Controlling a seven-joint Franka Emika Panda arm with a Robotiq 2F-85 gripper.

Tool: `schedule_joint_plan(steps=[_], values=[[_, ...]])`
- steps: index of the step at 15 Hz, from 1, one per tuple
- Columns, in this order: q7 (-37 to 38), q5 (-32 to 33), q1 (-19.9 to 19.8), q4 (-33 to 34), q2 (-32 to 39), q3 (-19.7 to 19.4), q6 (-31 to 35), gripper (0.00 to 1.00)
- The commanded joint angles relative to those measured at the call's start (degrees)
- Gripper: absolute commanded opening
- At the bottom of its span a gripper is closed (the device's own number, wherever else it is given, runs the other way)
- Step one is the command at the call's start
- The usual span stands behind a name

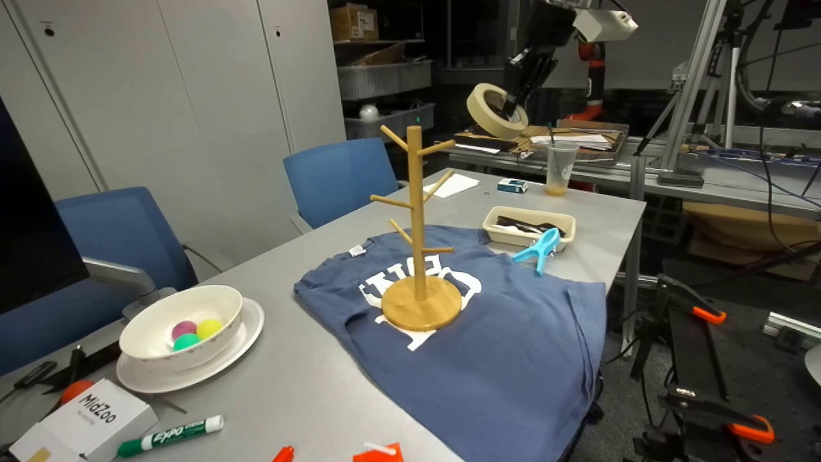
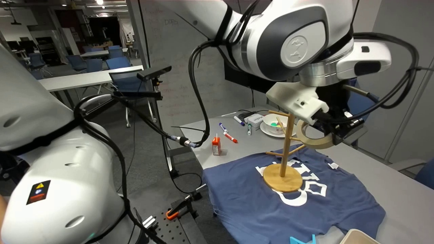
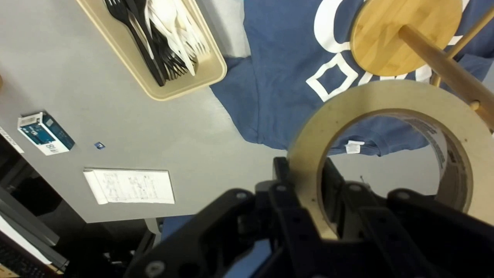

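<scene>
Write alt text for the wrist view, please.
The gripper clamps a roll of masking tape by its rim; on the table, a wooden stand sits on a blue T-shirt beside a tray of cutlery.

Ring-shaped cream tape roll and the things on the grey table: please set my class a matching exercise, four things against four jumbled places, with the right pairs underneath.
Things
1. Ring-shaped cream tape roll
2. Light-brown wooden stand with pegs
3. Small purple, yellow and green balls
4. Black and white plastic cutlery

Places
A. inside a round white bowl
B. in a rectangular cream tray
C. held in the black gripper
D. upright on a blue cloth T-shirt

Pairs: 1-C; 2-D; 3-A; 4-B
</scene>
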State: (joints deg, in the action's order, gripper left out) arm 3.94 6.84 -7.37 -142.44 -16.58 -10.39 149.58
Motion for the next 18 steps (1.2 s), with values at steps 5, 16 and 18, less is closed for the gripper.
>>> schedule_joint_plan(steps=[5,16,18], values=[[-6.47,-5.88,0.33,-1.47,-0.82,0.71,1.42,0.22],[-7.47,-6.56,1.24,-3.62,-4.01,1.68,3.08,0.06],[-7.97,-6.81,1.66,-4.07,-5.23,2.15,3.30,0.06]])
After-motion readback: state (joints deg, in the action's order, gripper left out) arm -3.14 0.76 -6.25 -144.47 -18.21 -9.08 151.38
